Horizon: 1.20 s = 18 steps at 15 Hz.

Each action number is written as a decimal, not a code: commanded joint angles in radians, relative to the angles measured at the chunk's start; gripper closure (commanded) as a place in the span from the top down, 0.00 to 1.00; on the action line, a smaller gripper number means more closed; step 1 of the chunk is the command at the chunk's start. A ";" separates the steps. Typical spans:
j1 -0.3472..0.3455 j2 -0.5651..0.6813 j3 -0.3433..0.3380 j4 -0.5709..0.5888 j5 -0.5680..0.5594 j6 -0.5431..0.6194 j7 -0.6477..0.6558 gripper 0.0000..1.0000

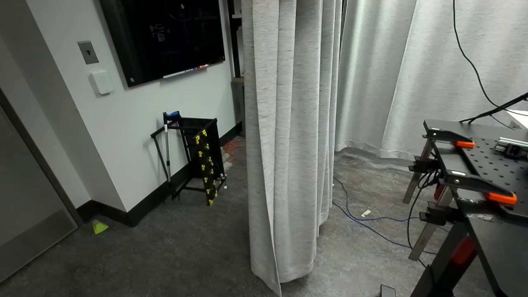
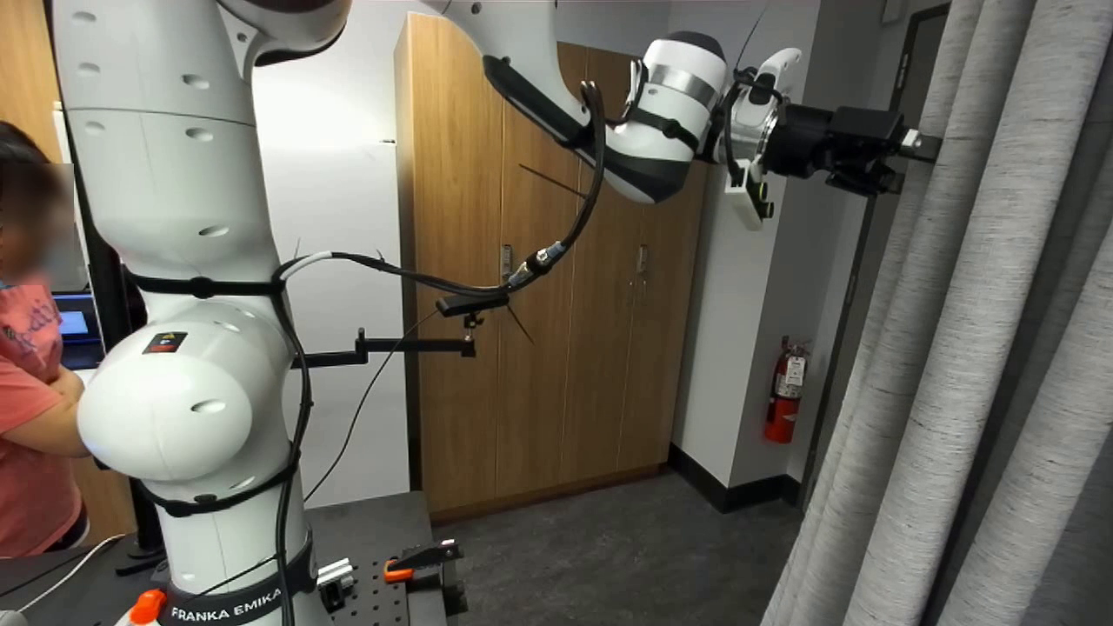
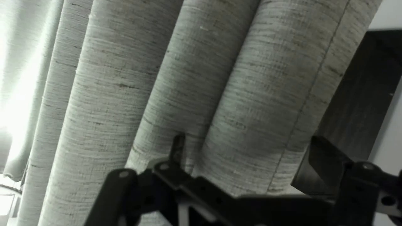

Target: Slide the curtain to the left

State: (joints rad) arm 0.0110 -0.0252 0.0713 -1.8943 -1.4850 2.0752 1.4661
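The light grey curtain (image 1: 288, 123) hangs in deep vertical pleats in an exterior view, its lower edge near the floor. It also fills the right side of an exterior view (image 2: 983, 348) and most of the wrist view (image 3: 251, 78). My gripper (image 2: 911, 163) is at the near edge of the curtain, high above the floor. In the wrist view the gripper's fingers (image 3: 249, 142) are wide apart. The left finger lies against a fold, and the right finger is beyond the curtain's free edge. The edge pleat lies between them. Whether both fingertips touch fabric cannot be told.
A paler drape (image 1: 375, 82) hangs behind. The black workbench (image 1: 499, 243) with orange-handled clamps stands at right. Blue cables (image 1: 379, 235) lie on the floor. A black stand (image 1: 212, 161) leans by the wall. A wooden cabinet (image 2: 539, 391), fire extinguisher (image 2: 785, 396) and person (image 2: 35, 391) also show.
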 commanded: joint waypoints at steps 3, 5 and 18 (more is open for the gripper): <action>-0.002 0.066 -0.035 0.049 -0.059 0.010 0.067 0.65; -0.002 0.065 -0.041 0.046 -0.047 0.002 0.061 0.49; 0.027 0.125 -0.010 0.128 0.005 0.176 -0.026 0.01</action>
State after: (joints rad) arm 0.0255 0.0377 0.0576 -1.8449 -1.5096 2.1717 1.4828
